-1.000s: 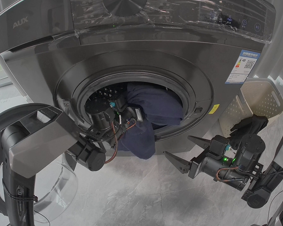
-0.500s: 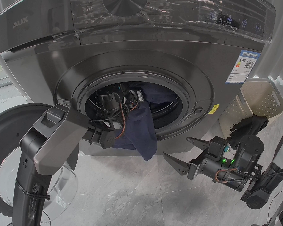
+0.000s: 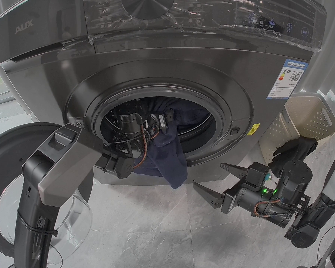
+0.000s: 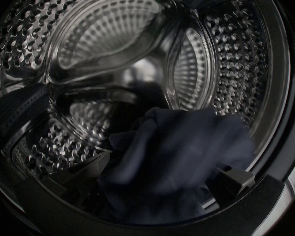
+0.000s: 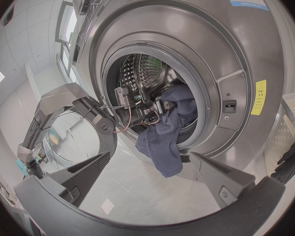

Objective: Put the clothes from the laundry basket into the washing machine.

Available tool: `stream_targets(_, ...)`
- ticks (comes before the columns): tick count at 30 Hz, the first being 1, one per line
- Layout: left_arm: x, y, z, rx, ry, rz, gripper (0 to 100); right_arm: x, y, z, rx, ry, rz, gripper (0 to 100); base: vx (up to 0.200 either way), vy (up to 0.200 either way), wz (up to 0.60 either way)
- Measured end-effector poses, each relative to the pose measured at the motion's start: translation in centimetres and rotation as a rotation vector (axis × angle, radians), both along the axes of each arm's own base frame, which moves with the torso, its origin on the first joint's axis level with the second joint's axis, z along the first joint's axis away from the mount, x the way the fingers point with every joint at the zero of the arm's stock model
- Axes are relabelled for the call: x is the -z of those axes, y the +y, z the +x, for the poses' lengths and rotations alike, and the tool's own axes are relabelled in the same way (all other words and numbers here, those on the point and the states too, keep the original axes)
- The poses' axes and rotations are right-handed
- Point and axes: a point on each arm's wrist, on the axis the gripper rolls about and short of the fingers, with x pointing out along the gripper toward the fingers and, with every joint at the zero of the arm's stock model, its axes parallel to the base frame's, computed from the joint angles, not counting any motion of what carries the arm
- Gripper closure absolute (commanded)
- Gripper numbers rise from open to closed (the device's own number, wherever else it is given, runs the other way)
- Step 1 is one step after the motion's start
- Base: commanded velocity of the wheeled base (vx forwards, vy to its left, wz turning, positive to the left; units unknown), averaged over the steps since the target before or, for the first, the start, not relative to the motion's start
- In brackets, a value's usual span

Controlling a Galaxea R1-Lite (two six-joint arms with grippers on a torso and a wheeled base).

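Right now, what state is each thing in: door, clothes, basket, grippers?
Washer door: swung fully open.
Navy garment: half in the drum, one end hanging outside.
Laundry basket: upright.
Black garment: draped over the basket's edge.
Left gripper: open inside the drum, navy garment between its fingers.
Right gripper: open, empty.

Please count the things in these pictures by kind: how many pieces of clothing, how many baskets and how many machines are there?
Clothing: 2, the navy garment hanging out of the drum opening and the black garment over the basket's rim
Baskets: 1, the laundry basket
Machines: 1, the washing machine
Total: 4
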Motion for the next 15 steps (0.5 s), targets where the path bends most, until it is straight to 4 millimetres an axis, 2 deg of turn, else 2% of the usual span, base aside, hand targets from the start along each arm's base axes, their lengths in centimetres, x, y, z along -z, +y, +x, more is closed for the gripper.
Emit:
stream_targets(9,2.2,-0.2,-2.8,0.096,0.156,0.083,0,0.0,0.0,0.0,-0.001,0.0,0.0,0,0.0,0.0,0.0)
stream_targets(14,3.2,-0.6,-3.3,0.114,0.183,0.11,0,0.0,0.0,0.0,-0.001,-0.002,0.001,0,0.0,0.0,0.0)
stream_targets(15,3.3,-0.7,-3.3,0.114,0.185,0.113,100,0.0,0.0,0.0,-0.001,-0.002,0.001,0,0.0,0.0,0.0)
